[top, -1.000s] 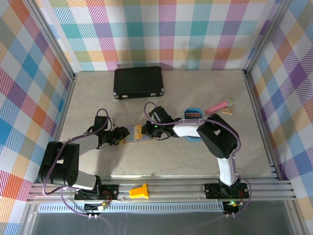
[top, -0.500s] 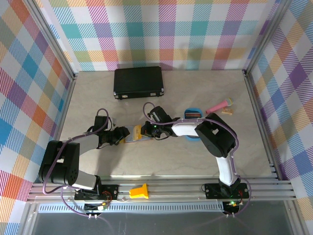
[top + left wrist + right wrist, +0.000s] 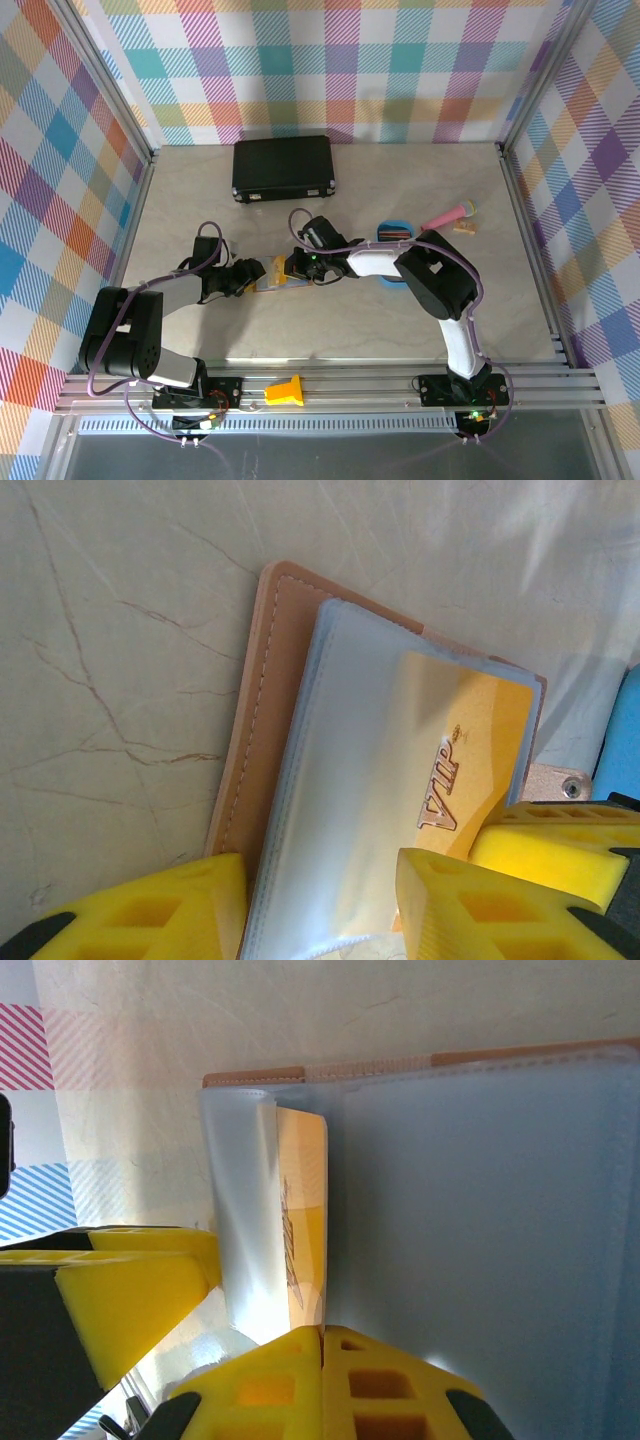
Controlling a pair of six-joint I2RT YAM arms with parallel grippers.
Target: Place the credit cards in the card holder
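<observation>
The card holder (image 3: 268,282) lies open on the bench (image 3: 190,210), in the middle of the top view, between the two arms. In the left wrist view its brown leather cover (image 3: 255,730) runs from the top middle down to the lower left, with foggy see-through pockets (image 3: 340,780) on top of it.

An orange-yellow card (image 3: 465,750) that says VIP sits in the right half of that view. Its left part is tucked under a pocket.

The left fingers (image 3: 150,910) are at the bottom of that view. They are wide apart, one on each side of the holder's lower edge.

In the right wrist view the right fingers (image 3: 380,1380) are at the bottom middle. They are pressed together, and the end of the VIP card goes in between them.

In the top view, more credit cards (image 3: 393,236) lie in a blue tray (image 3: 395,222), right of the middle. A black case (image 3: 283,167) sits in the upper middle. A pink microphone (image 3: 447,215) lies to the right of the tray.
</observation>
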